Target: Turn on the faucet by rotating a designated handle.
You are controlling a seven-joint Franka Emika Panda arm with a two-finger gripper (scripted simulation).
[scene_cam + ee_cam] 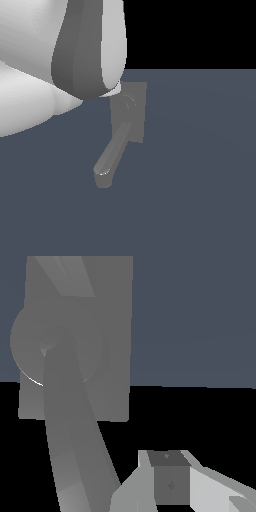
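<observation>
No writing shows on the grey faucet [131,112]; the pincer [172,483] sits beside its spout [70,446], spread unclear.

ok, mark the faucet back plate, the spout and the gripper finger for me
back plate [139,112]: exterior view, bare right part of the plate.
spout [112,156]: exterior view, mid-length of the thick angled tube.
gripper finger [170,483]: wrist view, dark flat face of the fingertip block.

We see the matte grey faucet [134,112] upright on the floor, back plate rectangular, thick spout [112,155] angling down toward the exterior view's left; the spout leaves the round hub.
</observation>
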